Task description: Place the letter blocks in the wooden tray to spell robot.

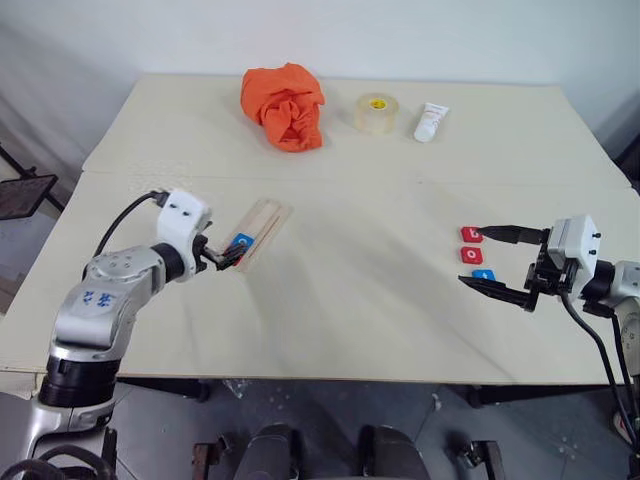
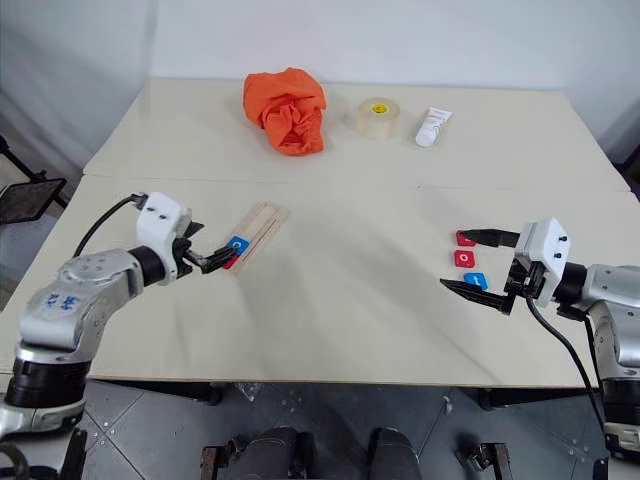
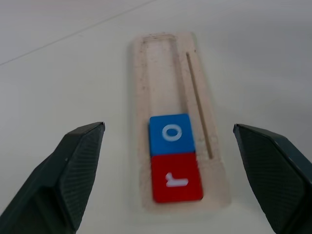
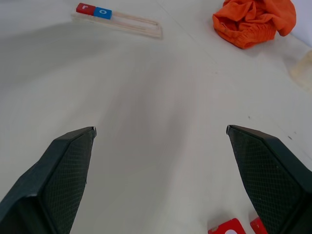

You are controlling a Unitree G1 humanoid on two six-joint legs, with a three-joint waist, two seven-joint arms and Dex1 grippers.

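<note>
**Two blocks seated in the tray, three waiting at the right**

The wooden tray [image 1: 262,225] lies at an angle in the left-centre of the left eye view, on the pale table [image 1: 360,300]. At its near end sit two letter blocks: a red "r" block [image 3: 176,178] at the very end and a blue "o" block [image 3: 171,134] touching it on the far side, both in the wide recess beside the narrow groove. The rest of the recess is bare wood.

The left gripper [image 3: 170,180] hovers just at the near end of the tray, its two black fingers [image 3: 73,170] spread wide to either side of the tray, holding nothing.

In the right-centre of the left eye view three more blocks lie in a loose column on the table: a red block [image 1: 471,235] farthest away, another red one [image 1: 472,255] in the middle showing an "o", and a blue block [image 1: 484,274] nearest. The right gripper [image 1: 495,260] hangs just beside them, its fingers well apart and empty, one beyond the column and one on its near side.

Along the upper part of the frame sit a crumpled orange cloth [image 1: 285,105], a roll of clear tape [image 1: 377,112] and a small white tube [image 1: 431,121], all well apart from the blocks.
</note>
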